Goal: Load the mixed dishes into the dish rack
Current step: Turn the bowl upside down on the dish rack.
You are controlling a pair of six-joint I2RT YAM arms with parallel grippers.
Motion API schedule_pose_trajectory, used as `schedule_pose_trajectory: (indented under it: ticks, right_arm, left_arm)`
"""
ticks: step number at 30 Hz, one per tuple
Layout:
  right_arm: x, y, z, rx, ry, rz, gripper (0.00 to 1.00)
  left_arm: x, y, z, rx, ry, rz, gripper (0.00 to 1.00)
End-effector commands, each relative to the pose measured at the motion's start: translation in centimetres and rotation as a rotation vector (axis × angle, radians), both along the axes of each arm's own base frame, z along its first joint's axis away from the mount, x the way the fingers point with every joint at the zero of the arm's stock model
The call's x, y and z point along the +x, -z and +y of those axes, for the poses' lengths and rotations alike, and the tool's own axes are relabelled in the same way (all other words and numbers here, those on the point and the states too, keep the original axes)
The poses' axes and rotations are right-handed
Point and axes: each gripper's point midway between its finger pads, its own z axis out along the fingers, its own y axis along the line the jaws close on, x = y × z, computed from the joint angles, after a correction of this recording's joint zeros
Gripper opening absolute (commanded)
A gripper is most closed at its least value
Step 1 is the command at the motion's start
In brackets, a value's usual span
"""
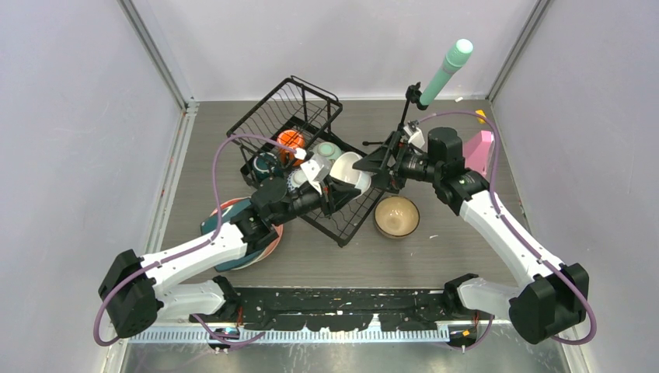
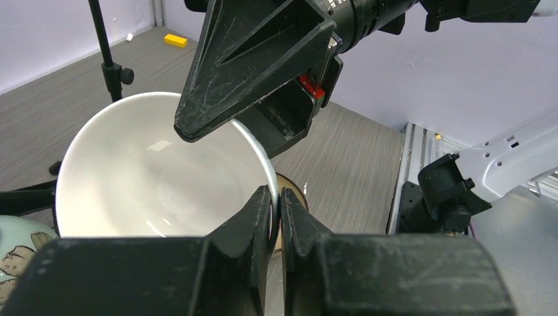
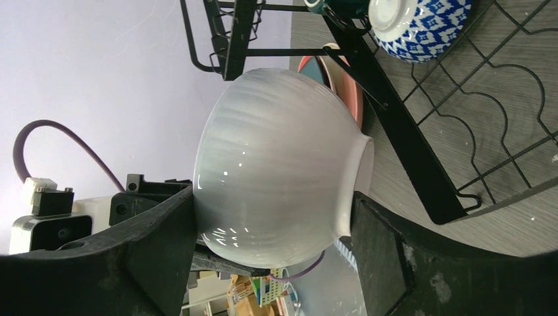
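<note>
Pinching the rim of the white bowl (image 2: 151, 178) with the left tool (image 2: 276, 197). Clamping that bowl mouth-to-foot with the right tool (image 3: 273, 194), dish rack (image 3: 395, 118) just beyond.

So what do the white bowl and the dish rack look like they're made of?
White bowl: looks like glazed ceramic, glossy, with sharp light reflections and a moulded foot ring; hard plastic can't be ruled out. Dish rack: thin bent metal wire, it seems, in a matte black coating.
</note>
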Motion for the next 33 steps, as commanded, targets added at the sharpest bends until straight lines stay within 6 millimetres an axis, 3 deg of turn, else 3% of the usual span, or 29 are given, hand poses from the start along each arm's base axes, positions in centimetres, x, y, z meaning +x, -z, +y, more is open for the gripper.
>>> schedule_pose_trajectory:
  ticks: [1, 13, 19, 30, 33]
  right_arm:
    - [0.6, -1.6, 0.1, -0.005, 0.011, -0.068, 0.47]
    - [1.9, 1.2, -0.1, -0.065, 0.067, -0.023, 0.42]
    - [2.4, 2.5, -0.2, -0.094, 0.085, -0.008, 0.41]
    - [3.5, 5.0, -0.7, -0.26, 0.111, -0.022, 0.39]
    - [3.9, 5.7, -0.8, -0.321, 0.103, -0.025, 0.39]
  left_arm:
    - [0.2, -3.1, 0.8, -0.091, -0.037, -0.077, 0.13]
    - [1.3, 0.0, 0.7, -0.036, -0.086, -0.021, 0.15]
    - [1.6, 1.3, 0.6, -0.023, -0.1, 0.011, 0.22]
    - [1.7, 2.2, 1.6, 0.005, -0.142, 0.053, 0.53]
    - [1.6, 2.3, 2.0, 0.016, -0.153, 0.063, 0.57]
